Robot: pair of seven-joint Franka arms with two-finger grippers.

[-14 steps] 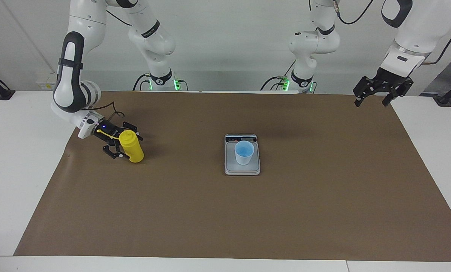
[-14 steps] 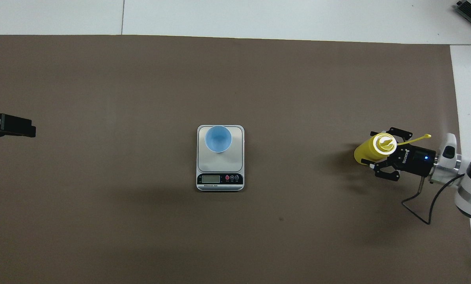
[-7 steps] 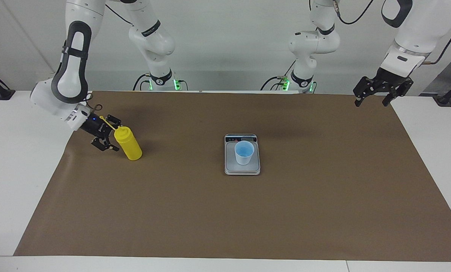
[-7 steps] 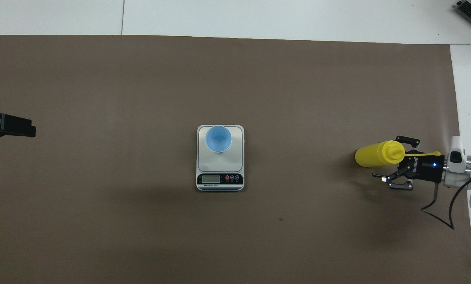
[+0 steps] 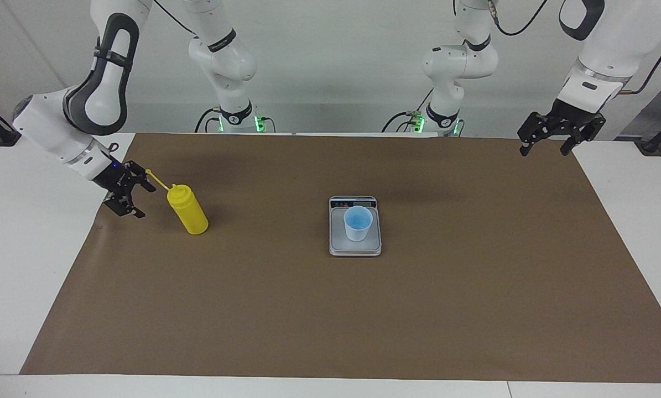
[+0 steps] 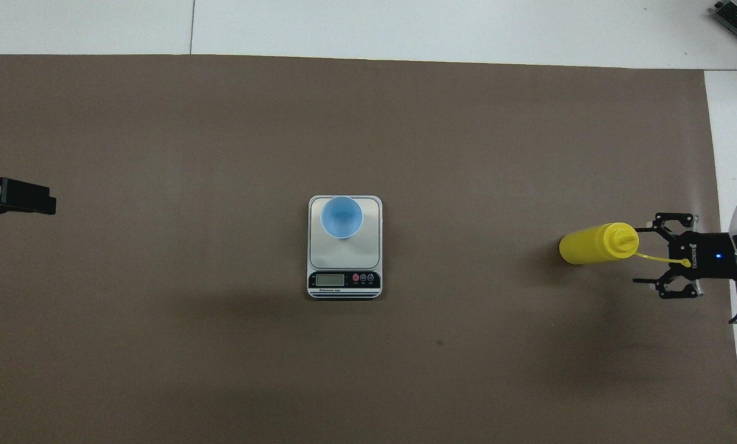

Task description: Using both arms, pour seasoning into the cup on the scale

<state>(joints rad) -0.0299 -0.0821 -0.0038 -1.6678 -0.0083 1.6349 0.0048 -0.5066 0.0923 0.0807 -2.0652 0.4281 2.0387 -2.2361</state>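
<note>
A brown mat (image 5: 363,309) covers most of the white desk (image 5: 26,265). The right arm (image 5: 95,94) reaches down over the mat's edge at its own end of the desk, while the left arm (image 5: 601,50) waits above the middle of the mat's edge at the other end.

At the mat's middle lies the scale (image 5: 355,246), its display strip toward the robots. The bottle (image 5: 188,210) stands on the mat near the right arm's end, upright, with its cap strap pointing at the right gripper (image 5: 134,199).

That gripper sits just beside the bottle and apart from it — jaws spread, nothing between them. The left gripper (image 5: 546,145) hangs with jaws spread, empty too.

The cup (image 5: 358,223) stands upright on the scale's plate — its blue inside shows no visible contents.
</note>
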